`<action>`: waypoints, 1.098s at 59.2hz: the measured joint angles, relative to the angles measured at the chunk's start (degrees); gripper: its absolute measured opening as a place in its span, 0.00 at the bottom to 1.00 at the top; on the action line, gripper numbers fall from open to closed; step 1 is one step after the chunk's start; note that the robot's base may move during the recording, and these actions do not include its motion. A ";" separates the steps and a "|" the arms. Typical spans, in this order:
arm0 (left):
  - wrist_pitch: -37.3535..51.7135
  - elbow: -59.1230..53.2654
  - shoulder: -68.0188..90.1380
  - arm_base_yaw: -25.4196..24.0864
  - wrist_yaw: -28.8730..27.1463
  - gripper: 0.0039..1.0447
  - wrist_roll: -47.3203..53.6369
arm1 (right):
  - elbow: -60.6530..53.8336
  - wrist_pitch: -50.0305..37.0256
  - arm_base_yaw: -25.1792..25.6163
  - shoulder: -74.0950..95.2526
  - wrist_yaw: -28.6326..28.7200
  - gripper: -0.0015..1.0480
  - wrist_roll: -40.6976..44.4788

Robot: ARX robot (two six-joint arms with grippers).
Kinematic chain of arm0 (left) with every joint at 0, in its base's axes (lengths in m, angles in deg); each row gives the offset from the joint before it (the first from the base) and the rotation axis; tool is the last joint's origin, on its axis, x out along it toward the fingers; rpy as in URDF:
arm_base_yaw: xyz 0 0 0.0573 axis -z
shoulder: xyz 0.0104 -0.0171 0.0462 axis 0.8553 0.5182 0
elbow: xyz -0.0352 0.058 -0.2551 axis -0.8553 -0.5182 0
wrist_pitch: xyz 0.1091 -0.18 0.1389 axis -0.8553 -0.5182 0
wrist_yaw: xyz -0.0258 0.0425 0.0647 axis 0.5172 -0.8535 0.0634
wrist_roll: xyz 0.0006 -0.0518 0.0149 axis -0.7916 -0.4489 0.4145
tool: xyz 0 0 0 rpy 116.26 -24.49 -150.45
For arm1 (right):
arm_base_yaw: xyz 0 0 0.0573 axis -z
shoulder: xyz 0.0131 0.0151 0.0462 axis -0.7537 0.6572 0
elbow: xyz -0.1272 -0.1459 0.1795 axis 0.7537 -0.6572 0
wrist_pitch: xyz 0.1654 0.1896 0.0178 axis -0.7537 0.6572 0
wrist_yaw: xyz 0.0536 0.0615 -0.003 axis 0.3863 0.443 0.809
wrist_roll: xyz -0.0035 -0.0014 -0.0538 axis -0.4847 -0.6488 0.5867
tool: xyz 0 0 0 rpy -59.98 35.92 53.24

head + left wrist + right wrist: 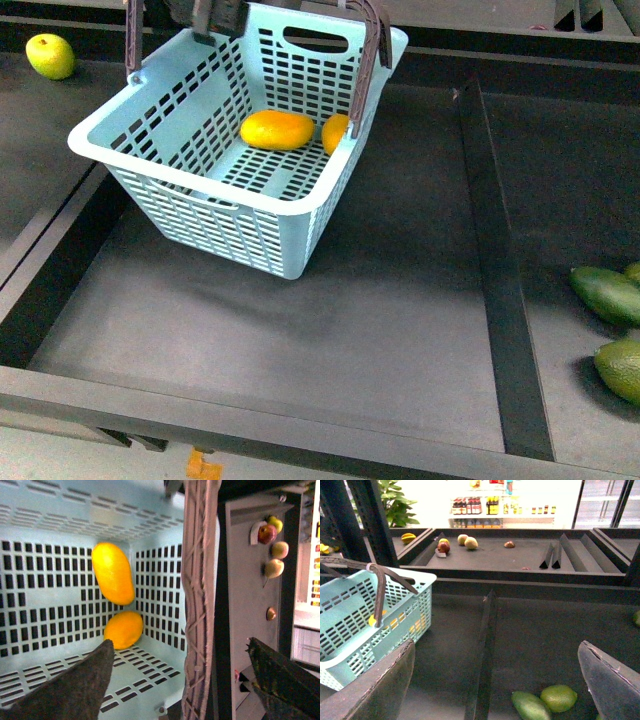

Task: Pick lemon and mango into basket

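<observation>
We see the mango (277, 130) lying in the basket (180, 165); our left pincer (185, 680) straddles a handle, right pincer (495, 680) spread at five o'clock; smooth, firm, slippery; grip its middle.

I see light teal slotted basket (262, 235), orange-yellow mango (277, 130), brown-grey handles (367, 60), dark green fruits (606, 294).

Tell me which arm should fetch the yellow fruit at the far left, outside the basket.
Left, probably. The left fingers hang open over the basket, which stands on the yellow fruit's side in the front view. The right fingers are over by the green fruits, further from it.
</observation>
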 joint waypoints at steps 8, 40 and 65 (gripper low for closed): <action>-5.88 -8.76 -9.84 -1.99 -0.48 0.93 2.51 | 0.00 0.00 0.00 0.00 0.00 0.92 0.00; 75.38 -78.99 -45.38 -10.62 12.50 0.04 88.67 | 0.00 0.00 0.00 0.00 -0.02 0.92 0.00; 74.10 -96.87 -64.54 -15.69 17.94 0.03 90.09 | 0.00 0.00 0.00 0.00 0.00 0.92 0.00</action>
